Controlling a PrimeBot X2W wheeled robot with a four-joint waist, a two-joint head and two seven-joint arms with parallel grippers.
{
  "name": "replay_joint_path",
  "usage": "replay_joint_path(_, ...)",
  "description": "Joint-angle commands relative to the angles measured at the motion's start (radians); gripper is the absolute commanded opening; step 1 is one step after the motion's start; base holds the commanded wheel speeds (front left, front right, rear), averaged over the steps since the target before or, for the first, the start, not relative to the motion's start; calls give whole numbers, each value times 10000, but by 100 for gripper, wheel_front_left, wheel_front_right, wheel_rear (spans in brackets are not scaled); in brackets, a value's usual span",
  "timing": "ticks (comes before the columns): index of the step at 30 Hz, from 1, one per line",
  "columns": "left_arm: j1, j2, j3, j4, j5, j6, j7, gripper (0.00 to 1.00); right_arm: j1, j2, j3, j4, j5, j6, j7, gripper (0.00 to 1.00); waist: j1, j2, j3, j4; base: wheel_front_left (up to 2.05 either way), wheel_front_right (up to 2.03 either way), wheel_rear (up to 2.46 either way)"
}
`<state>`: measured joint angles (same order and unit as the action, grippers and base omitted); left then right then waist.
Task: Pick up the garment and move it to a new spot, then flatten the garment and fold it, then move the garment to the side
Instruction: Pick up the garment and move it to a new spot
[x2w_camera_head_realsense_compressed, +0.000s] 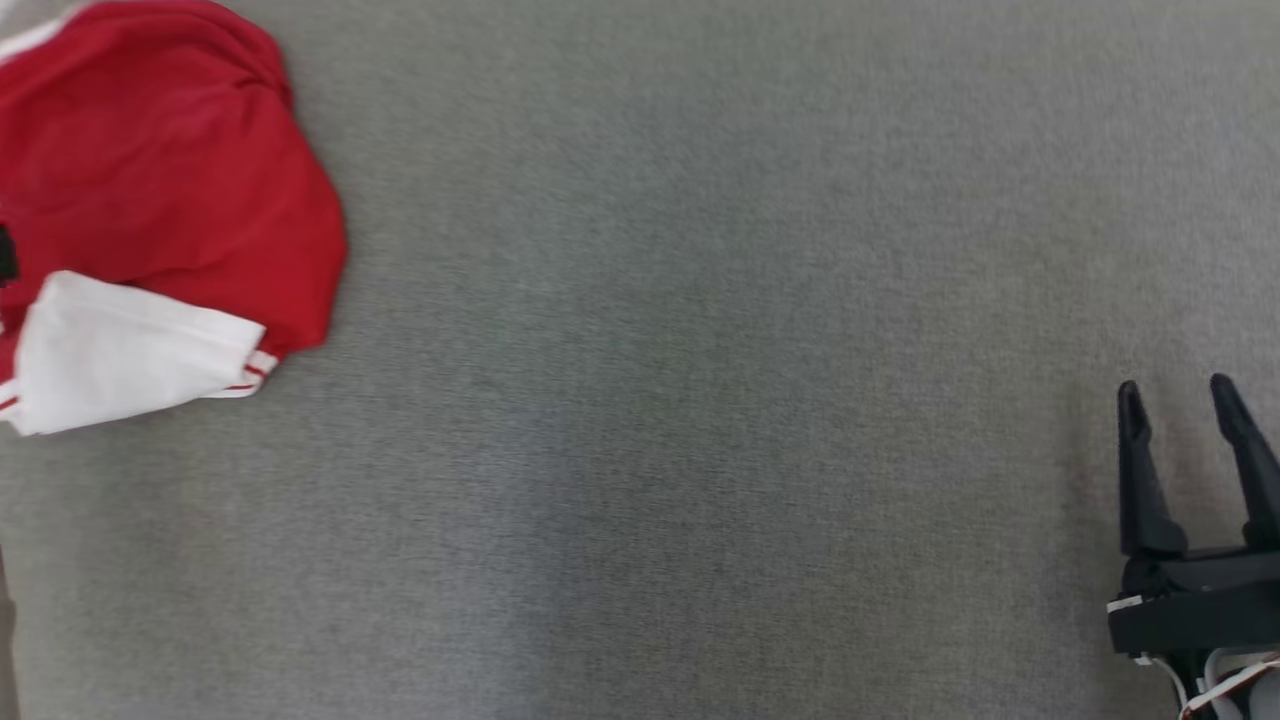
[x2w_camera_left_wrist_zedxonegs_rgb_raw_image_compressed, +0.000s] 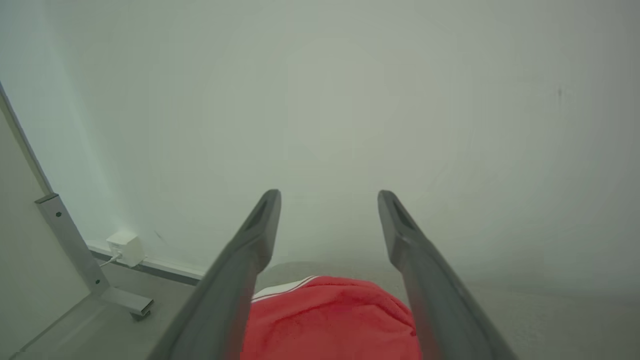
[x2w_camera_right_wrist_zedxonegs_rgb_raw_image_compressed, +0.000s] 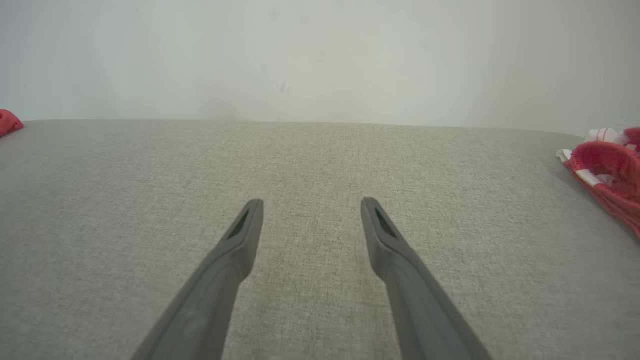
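Garment (x2w_camera_head_realsense_compressed: 150, 200) bunched at the worktop's (x2w_camera_head_realsense_compressed: 700, 400) far left, just below the left gripper (x2w_camera_left_wrist_zedxonegs_rgb_raw_image_compressed: 329, 196); right gripper (x2w_camera_head_realsense_compressed: 1176, 385) well apart, both jaws open, empty. Likely the pick-up step: left must drop and pinch cloth.

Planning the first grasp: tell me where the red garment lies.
The red garment lies at the head view's upper left, on the grey surface, far from the right gripper at lower right; the left gripper hangs open over it.
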<state>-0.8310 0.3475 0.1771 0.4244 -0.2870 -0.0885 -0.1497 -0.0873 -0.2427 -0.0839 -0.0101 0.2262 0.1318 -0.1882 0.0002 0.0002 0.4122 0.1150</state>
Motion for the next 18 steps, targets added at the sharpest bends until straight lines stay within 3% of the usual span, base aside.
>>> replay_joint_path(1,-169,67,25,191,-78,-5,14,100,-131,-78,-44,-33,-88,-25,-19,100,-2,-2,743,-627,0,0,0)
replay_joint_path(12,-891,627,-242,3834,-526,-252,1017,100,-342,-264,-124,-106,-60,-25,-10,100,-2,-2,1000,-848,0,0,0)
replay_joint_path(18,-1146,613,-410,5399,-1156,-394,2208,100,-394,-262,-156,-179,-116,-25,24,100,-2,-2,1003,-877,0,0,0)
